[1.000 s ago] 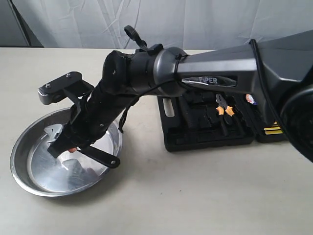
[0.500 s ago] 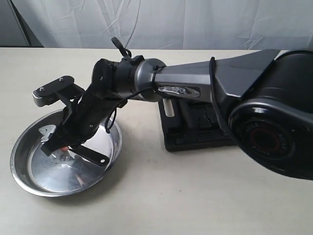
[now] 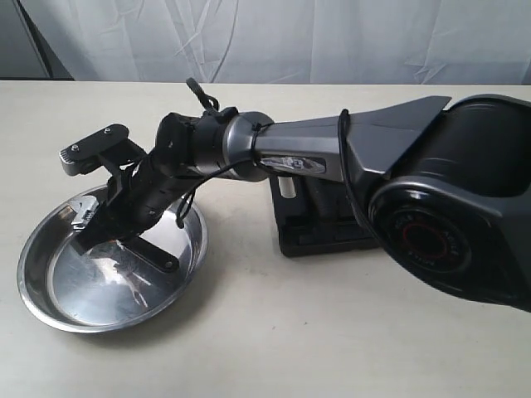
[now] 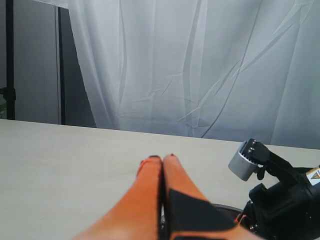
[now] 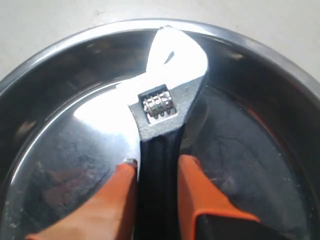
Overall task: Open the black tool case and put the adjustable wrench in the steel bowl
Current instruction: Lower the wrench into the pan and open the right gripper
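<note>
The steel bowl [image 3: 37, 286] sits at the left of the table. My right arm reaches across to it from the right. My right gripper [image 3: 98, 232] is inside the bowl, shut on the black handle of the adjustable wrench [image 3: 83, 210]. In the right wrist view the orange fingers [image 5: 195, 172] clamp the handle, and the silver jaw head [image 5: 167, 97] lies near the bowl's [image 5: 55, 65] wall and rim. The black tool case [image 3: 319, 236] lies open behind the arm, mostly hidden. My left gripper [image 4: 162, 158] is shut and empty above bare table.
My right arm's large grey body [image 3: 431, 207] fills the right of the exterior view and covers most of the case. In the left wrist view the right arm's wrist camera [image 4: 246, 160] shows to one side. White curtains hang behind the table.
My right gripper has carried the wrench leftward and down toward the bowl's far-left wall. The arm has swung across the case, hiding the pliers and recesses.
</note>
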`<action>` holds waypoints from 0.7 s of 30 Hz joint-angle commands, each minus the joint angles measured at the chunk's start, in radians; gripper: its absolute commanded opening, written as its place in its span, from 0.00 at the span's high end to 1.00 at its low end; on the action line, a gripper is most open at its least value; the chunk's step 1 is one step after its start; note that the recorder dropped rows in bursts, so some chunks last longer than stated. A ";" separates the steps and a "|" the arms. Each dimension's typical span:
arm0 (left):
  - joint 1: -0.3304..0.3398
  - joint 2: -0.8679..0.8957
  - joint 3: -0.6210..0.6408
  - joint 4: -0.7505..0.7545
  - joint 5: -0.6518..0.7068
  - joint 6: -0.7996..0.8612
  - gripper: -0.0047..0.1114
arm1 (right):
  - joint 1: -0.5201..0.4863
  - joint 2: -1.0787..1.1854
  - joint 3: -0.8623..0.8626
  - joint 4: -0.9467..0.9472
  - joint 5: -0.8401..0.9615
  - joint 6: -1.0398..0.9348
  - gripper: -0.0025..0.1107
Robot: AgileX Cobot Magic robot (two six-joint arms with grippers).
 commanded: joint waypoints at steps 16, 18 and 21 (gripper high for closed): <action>-0.005 -0.006 0.005 0.001 -0.003 -0.001 0.96 | 0.000 -0.082 -0.009 -0.023 0.204 -0.007 0.57; -0.005 -0.006 0.005 0.001 -0.003 -0.001 0.96 | 0.000 -0.116 -0.009 -0.045 0.213 0.019 0.57; -0.005 -0.006 0.005 0.001 -0.003 -0.001 0.96 | 0.000 -0.152 -0.009 -0.076 0.229 0.052 0.57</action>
